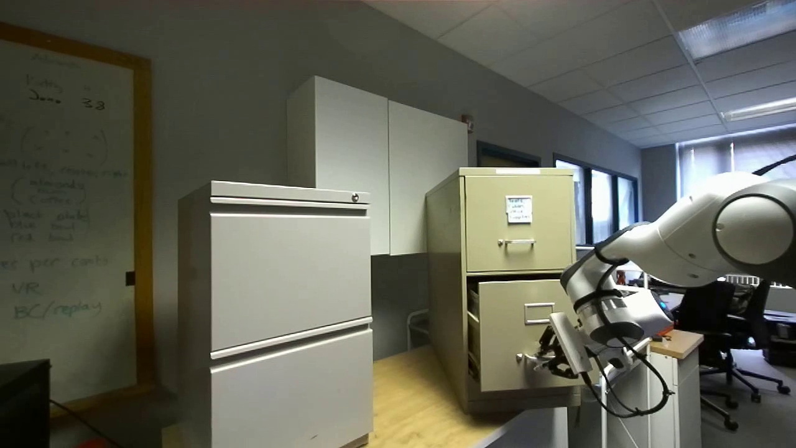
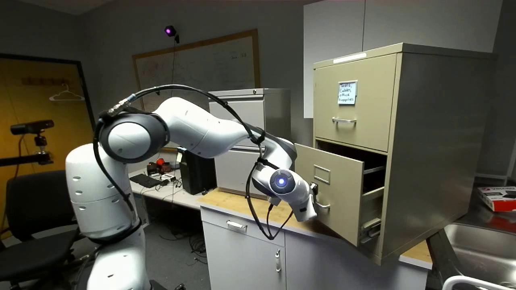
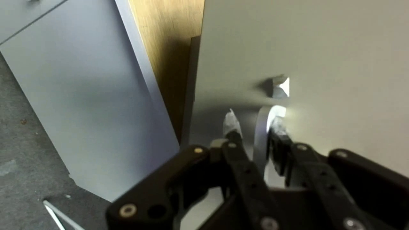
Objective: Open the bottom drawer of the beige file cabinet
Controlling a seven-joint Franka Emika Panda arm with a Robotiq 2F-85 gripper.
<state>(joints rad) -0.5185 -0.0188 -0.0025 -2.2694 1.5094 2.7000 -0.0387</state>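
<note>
Arm point(image 2: 209, 135) before grey cabinet point(image 2: 234, 171) and bottom drawer point(image 2: 342, 187)

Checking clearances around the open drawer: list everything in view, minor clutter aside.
beige file cabinet: one, beige, on the counter
bottom drawer: one, beige, low, partly open
upper drawer: one, beige, shut above
grey cabinet: one, pale grey, on counter
counter: one, wood-topped, under both cabinets
wall cupboard: one, white, on wall
whiteboard: one, white, on wall
sink: one, silver, beside counter
box: one, red and white, by sink
keyboard: one, black, on a desk
boxy unit: one, black, same desk
chairs: at least two, black, on floor
door: one, orange-brown, background
windows: several, pale, background
camera: one, black, in front of door
robot arm: one, white, at bottom drawer
tool: one, black, closed on lower handle
</note>
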